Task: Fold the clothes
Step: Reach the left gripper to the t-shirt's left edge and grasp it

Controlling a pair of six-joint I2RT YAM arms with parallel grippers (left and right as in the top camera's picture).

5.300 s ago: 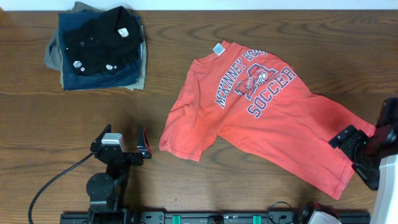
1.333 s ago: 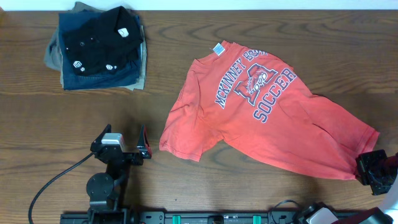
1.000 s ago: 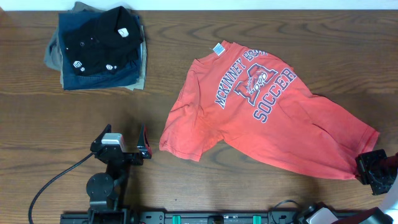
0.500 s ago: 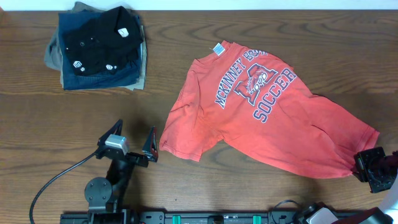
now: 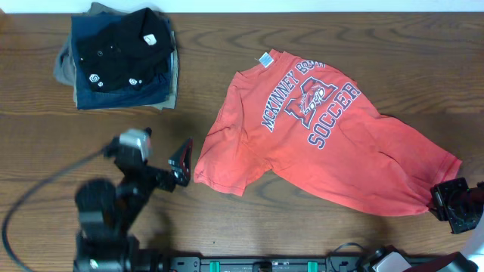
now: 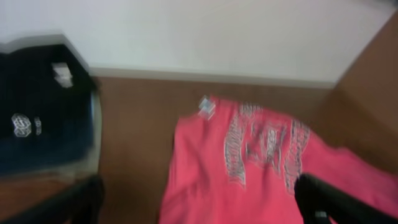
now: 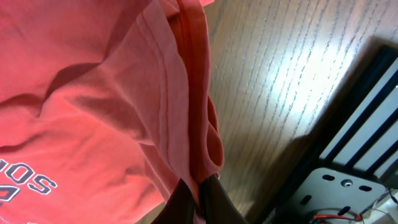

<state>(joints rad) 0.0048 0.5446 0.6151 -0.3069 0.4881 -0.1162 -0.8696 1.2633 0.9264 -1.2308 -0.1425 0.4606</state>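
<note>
1. The red-orange short-sleeved cotton T-shirt (image 5: 318,143) lies print side up on the brown wooden tabletop (image 5: 378,38). It sits right of centre and runs diagonally, with the collar toward 11 o'clock and the hem toward 4 o'clock.
2. The T-shirt is spread open but not flat. Wrinkles cross the lower body and the hem corner is bunched at 4 o'clock.
3. The right tool (image 5: 454,205) sits at the 4 o'clock edge of the tabletop, clenched on that hem corner. The right wrist view shows the doubled hem (image 7: 205,124) pinched between its fingers.
4. The left tool (image 5: 160,151) is released and wide apart, holding nothing. It is just beside the T-shirt's 8 o'clock edge and not touching it. The arm is blurred overhead, and the left wrist view is also blurred, looking across at the lettering (image 6: 261,155).
5. A pile sits at the 10 o'clock corner, well apart: a black shirt with small white logos (image 5: 121,45) on top of folded blue and khaki garments (image 5: 162,87).
6. Progress is early, by my read. No fold is in yet: sleeves are out, sides are not brought in, and the hem is not brought to the collar.
7. What is left is probably to pull the T-shirt flat, then make every fold, and perhaps stack it with the pile.
</note>
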